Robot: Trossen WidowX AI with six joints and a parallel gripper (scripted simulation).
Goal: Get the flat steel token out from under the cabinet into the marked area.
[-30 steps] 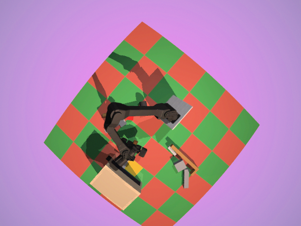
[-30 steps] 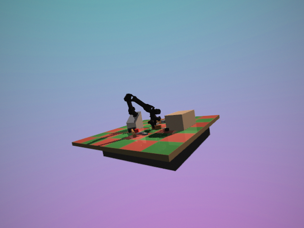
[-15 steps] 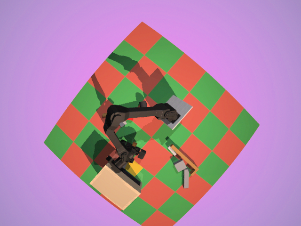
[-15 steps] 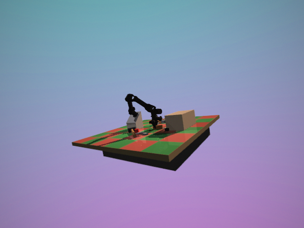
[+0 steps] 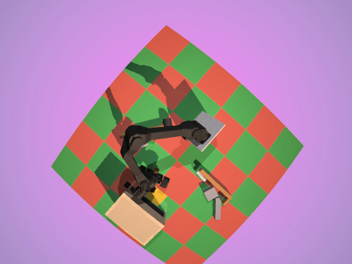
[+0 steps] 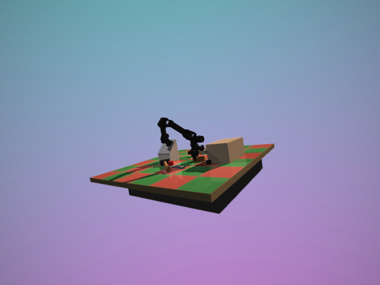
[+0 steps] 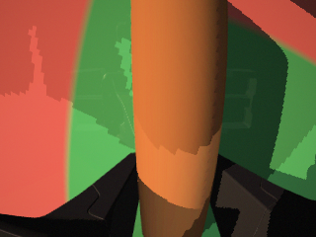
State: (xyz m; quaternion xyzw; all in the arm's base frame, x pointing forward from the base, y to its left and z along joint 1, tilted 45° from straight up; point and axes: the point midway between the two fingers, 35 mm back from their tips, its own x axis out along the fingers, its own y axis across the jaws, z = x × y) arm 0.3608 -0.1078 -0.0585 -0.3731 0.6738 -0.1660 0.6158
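Beyond a pale block [image 5: 201,176], an orange bar [image 5: 216,184], a grey block [image 5: 210,193] and a long grey block [image 5: 217,209] lie near one another, and a red block [image 6: 170,162] sits apart.

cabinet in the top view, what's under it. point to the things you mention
Nothing under the cabinet [image 5: 135,218] [image 6: 217,153] can be made out: its top and walls cover that space, so whether the steel token lies there can't be told.
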